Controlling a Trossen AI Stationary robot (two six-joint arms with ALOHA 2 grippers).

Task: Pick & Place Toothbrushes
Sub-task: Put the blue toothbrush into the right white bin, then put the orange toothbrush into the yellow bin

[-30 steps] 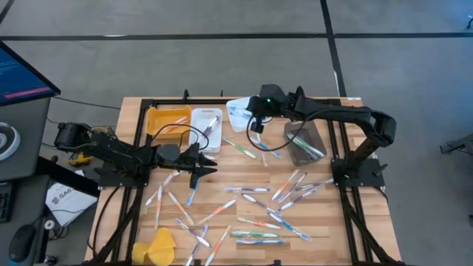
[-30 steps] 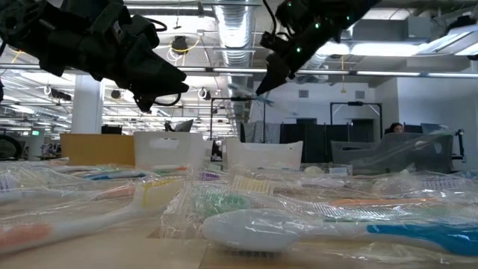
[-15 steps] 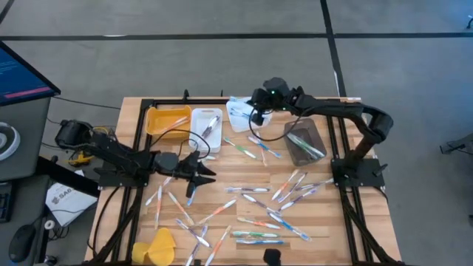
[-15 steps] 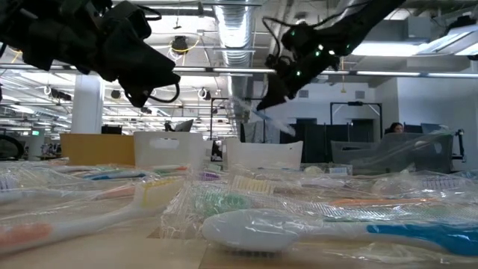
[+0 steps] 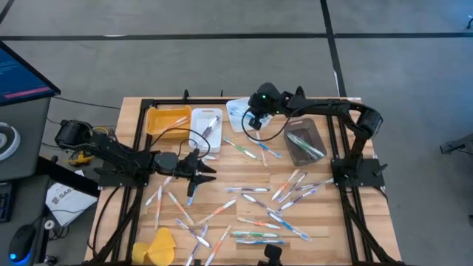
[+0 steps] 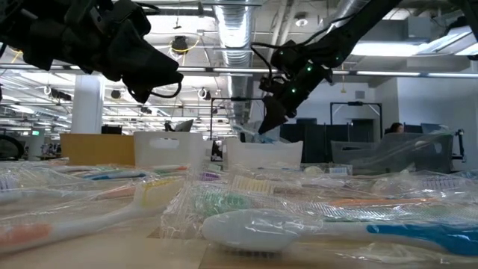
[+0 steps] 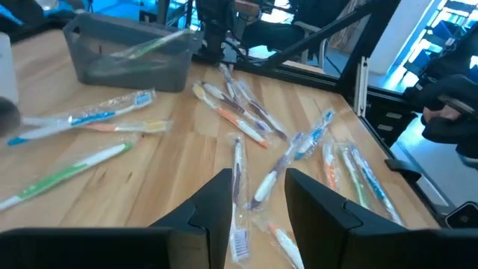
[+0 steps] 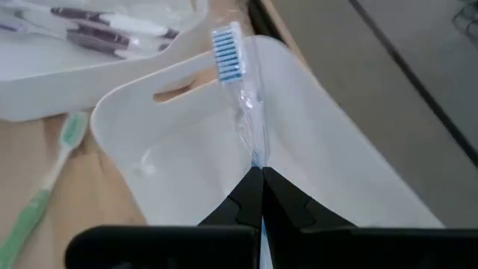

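Note:
Many wrapped toothbrushes [image 5: 255, 210] lie flat and scattered on the wooden table [image 5: 325, 236]. My right gripper [image 8: 258, 179] is shut on a blue-bristled toothbrush [image 8: 240, 97] in a clear wrapper. It hovers over the small white bin [image 8: 179, 149] at the far middle [image 5: 238, 111]. In the low view this gripper [image 6: 265, 127] hangs just above the bin's rim. My left gripper [image 5: 201, 174] stands open above the left-middle of the table. In its wrist view, a wrapped toothbrush [image 7: 237, 175] lies on the table beyond its fingers [image 7: 216, 205]. My right gripper pinches the toothbrush's wrapped handle [image 8: 252, 155] between its two shut fingers. The fingers slant down from the table's right side and lie along the brush. The brush sticks out beyond the fingertips, bristle head [image 8: 225, 48] foremost. It is lifted clear, over the white bin's inside.
An orange bin [image 5: 166, 118] and a white bin [image 5: 207, 125] holding toothbrushes stand at the far left. A grey bin [image 5: 304, 140] with toothbrushes stands at the right. A yellow lump [image 5: 159, 247] lies at the near left edge. Black frame rails run along both table sides.
My right gripper has come down with the blue toothbrush toward the small white bin, tipping further downward; the brush stays in its shut fingers. My left gripper has swung slightly toward the table's near edge and then kept still, open.

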